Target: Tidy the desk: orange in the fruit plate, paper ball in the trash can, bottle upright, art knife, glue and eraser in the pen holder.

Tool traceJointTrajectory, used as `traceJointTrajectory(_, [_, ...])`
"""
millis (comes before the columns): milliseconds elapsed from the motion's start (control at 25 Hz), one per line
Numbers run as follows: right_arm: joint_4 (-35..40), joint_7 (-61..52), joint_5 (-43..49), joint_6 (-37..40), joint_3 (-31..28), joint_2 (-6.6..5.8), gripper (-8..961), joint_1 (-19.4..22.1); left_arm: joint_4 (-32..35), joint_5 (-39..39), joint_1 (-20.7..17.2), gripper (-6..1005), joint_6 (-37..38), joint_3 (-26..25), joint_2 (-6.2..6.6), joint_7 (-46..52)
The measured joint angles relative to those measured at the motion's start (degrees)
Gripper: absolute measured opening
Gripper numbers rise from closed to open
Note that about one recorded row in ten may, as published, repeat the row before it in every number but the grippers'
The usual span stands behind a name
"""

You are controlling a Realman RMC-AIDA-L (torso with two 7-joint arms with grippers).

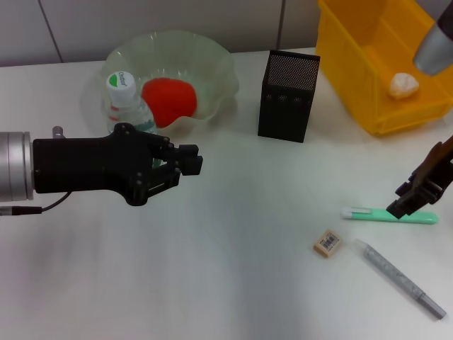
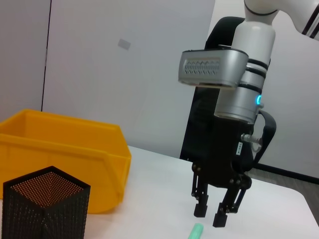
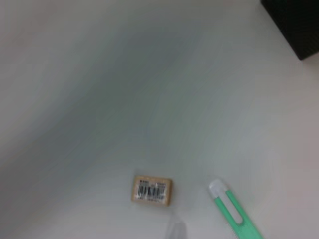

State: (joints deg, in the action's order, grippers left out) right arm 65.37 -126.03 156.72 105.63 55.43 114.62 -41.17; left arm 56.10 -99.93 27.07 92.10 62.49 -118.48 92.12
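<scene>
White desk (image 1: 233, 283), green art knife (image 1: 375, 213)

Beneath the black right gripper (image 1: 409, 200) lies a mint-green art knife (image 1: 389, 214) with a white end; beside it a tan eraser (image 1: 327, 243) bearing a black barcode and a speckled grey glue stick (image 1: 400, 278); farther off, a black mesh pen holder (image 1: 288, 96), yellow bin (image 1: 368, 71), red-orange fruit (image 1: 168, 100) in a clear pale-green plate (image 1: 212, 64)

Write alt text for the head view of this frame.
The right gripper, fingers open, hangs over the green art knife on the white desk, near the eraser and grey glue stick. The left gripper sits by the upright bottle and orange.
</scene>
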Motion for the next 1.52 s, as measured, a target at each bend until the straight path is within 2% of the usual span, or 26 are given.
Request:
traceJointTrajectory(320, [-4.4,9.8,4.5,-4.1,2.0,0.29,405,-0.8,-0.7,1.2,-0.1,139,0.0,0.2,-0.16,0.0])
traceJointTrajectory(800, [-4.8,18.0,5.8,-11.2,2.1,0.78,405,-1.0,-2.4,2.2,0.1,139,-2.1,0.0,0.00,0.0])
traceJointTrajectory(1040, [-5.1,21.5,5.7,-13.1,2.5,2.16,405,-2.2,-2.6,2.2,0.1,139,-2.9,0.0,0.01,0.0])
traceJointTrajectory(1520, [-5.7,22.5,5.6,-13.2,5.6,4.01,405,-3.9,-3.2,2.2,0.1,138,-3.9,-0.1,0.01,0.0])
